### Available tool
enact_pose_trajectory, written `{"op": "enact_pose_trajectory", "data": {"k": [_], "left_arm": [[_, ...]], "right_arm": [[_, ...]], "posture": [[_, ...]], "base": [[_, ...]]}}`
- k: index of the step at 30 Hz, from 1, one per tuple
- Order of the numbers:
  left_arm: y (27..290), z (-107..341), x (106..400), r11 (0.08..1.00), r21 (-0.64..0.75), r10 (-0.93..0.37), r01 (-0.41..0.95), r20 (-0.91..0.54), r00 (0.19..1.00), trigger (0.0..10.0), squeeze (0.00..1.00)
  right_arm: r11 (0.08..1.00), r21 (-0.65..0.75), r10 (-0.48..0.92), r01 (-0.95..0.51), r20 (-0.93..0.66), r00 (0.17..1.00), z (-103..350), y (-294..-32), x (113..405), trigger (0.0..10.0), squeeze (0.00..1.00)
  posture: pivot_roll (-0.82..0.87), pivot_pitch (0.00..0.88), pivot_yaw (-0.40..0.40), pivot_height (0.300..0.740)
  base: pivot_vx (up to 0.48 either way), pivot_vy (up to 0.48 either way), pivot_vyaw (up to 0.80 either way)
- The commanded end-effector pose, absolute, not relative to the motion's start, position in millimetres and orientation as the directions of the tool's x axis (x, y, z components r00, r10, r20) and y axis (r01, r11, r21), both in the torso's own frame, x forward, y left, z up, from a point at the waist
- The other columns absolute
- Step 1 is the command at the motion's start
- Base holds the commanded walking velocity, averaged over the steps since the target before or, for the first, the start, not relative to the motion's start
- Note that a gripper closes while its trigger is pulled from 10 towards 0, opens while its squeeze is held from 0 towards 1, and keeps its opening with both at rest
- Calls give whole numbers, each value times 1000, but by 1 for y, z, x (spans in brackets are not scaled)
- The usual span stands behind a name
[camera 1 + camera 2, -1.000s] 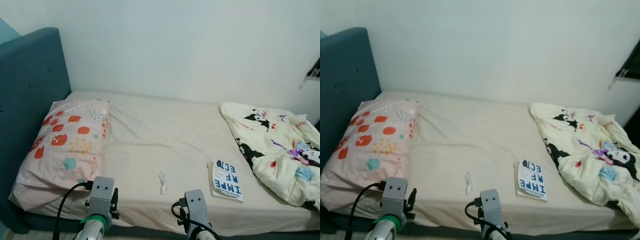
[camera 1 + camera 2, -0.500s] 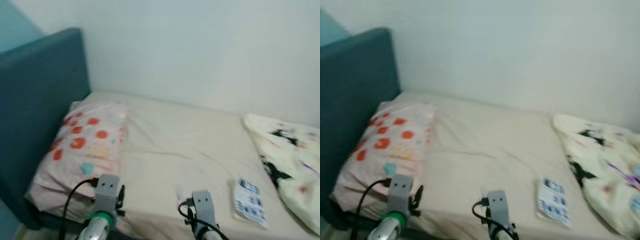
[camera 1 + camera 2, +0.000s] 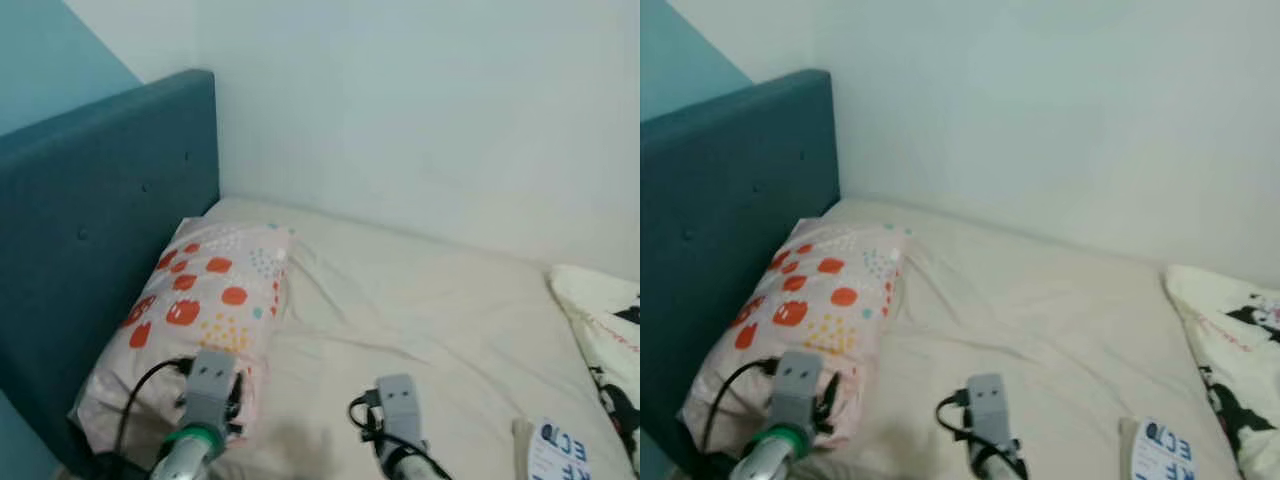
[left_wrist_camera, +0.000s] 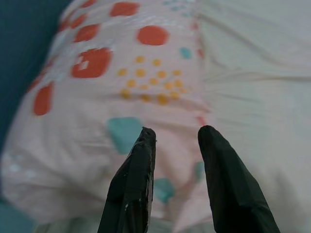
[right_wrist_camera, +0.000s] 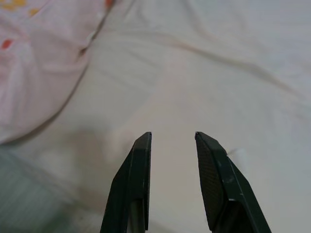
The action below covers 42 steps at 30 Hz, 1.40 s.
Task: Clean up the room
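Observation:
A bed with a cream sheet [image 3: 420,310] lies before me, against a teal headboard [image 3: 90,240]. A pink pillow [image 3: 210,300] with red and orange spots rests at the head. My left gripper [image 4: 175,136] hangs open over the pillow's lower part, nothing between its fingers. My right gripper [image 5: 172,138] stands open over the bare sheet beside the pillow's edge, with a small white scrap [image 5: 238,155] just past one fingertip. A blue and white book [image 3: 570,455] lies at the lower right of the bed. A cartoon-print blanket [image 3: 600,320] is bunched at the right edge.
A white wall [image 3: 420,110] runs behind the bed. A teal wall [image 3: 70,45] shows above the headboard at the left. Both wrists, the left wrist [image 3: 205,385] and the right wrist [image 3: 395,405], sit low at the bed's near edge.
The camera has swung left: pillow and headboard now sit more central, and the book and blanket have slid to the right edge. The small white scrap has left the eye views.

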<state>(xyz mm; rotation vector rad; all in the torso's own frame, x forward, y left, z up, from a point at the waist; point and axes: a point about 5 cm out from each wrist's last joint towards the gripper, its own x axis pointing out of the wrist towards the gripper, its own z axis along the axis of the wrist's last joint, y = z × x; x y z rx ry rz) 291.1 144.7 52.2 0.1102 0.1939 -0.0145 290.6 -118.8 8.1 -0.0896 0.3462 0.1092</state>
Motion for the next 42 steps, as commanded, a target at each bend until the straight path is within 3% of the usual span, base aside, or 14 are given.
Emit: {"op": "enact_pose_trajectory", "data": {"k": [1, 13, 34, 42], "left_arm": [[138, 47, 289, 993, 107, -24, 48, -218, 976, 10000, 0], [134, 48, 288, 991, 111, -49, 74, -218, 975, 10000, 0], [134, 44, 285, 998, 64, -11, 27, -234, 972, 10000, 0], [136, 43, 284, 998, 65, -3, 19, -237, 972, 10000, 0]], "right_arm": [[993, -73, 62, -96, -376, 925, 0, -128, 284, 10000, 0], [993, -77, 56, -92, -377, 924, 0, -131, 284, 10000, 0], [993, -67, 65, -99, -384, 921, 1, -134, 285, 10000, 0], [994, -53, 69, -96, -377, 924, 2, -134, 286, 10000, 0]], "posture": [[36, 11, 6, 740], [34, 24, -1, 740], [25, 34, -20, 740], [24, 35, -23, 701]], "base": [[0, 0, 0], [0, -179, 0], [0, 0, 0], [0, 0, 0]]}}
